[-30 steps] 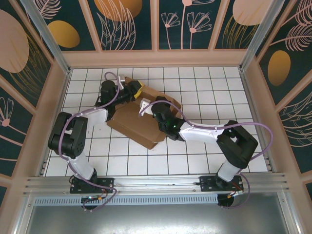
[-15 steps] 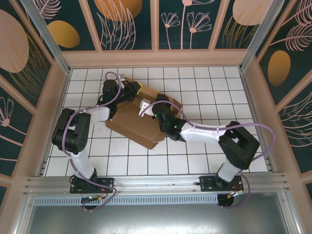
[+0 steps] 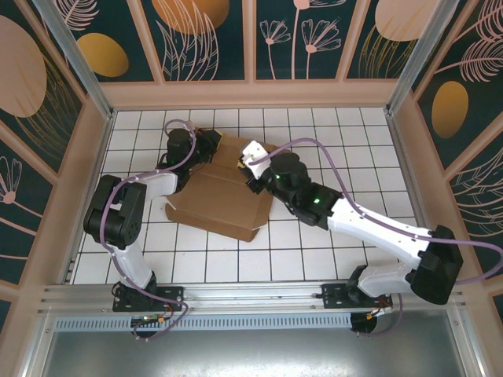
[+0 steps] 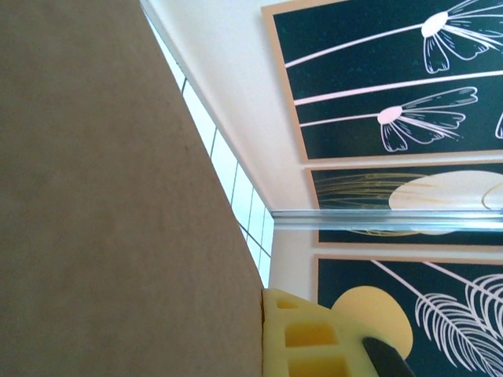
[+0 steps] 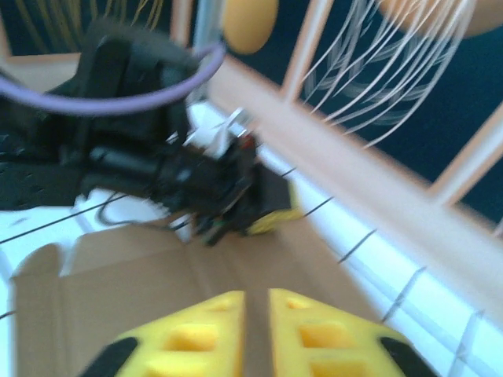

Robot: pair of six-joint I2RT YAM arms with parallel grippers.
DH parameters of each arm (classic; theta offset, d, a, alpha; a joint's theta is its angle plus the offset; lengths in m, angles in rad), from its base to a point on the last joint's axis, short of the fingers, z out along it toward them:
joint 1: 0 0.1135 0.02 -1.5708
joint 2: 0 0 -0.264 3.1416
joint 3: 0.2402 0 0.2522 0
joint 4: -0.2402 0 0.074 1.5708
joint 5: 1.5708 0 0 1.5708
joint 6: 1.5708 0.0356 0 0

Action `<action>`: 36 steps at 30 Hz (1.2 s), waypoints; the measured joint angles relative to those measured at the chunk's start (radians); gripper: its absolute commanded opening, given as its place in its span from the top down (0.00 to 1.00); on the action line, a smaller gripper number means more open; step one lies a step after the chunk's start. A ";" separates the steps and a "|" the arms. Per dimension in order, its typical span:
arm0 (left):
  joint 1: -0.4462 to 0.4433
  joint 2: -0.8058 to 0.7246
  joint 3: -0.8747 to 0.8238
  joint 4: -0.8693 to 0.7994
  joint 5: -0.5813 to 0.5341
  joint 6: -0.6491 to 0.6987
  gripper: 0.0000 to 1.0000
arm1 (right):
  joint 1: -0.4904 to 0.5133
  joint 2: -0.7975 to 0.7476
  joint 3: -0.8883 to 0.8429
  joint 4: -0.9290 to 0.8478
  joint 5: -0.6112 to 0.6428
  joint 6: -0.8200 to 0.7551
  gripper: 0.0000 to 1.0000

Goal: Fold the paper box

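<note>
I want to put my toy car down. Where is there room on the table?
Bare tiles: the far right corner of the table, beyond the right arm; and the near strip between the paper box and the front rail. Crowded far left, around the left arm.

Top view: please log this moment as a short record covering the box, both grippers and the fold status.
box: brown cardboard, lying on the tiled table
left gripper: shut on the box's far edge
right gripper: shut, nothing seen in it, over the box's far part
fold status: unfinished, not yet box-shaped
</note>
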 measured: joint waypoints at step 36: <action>-0.109 -0.227 -0.179 -0.116 -0.224 0.039 1.00 | -0.112 0.420 -0.064 -0.370 0.029 0.441 0.98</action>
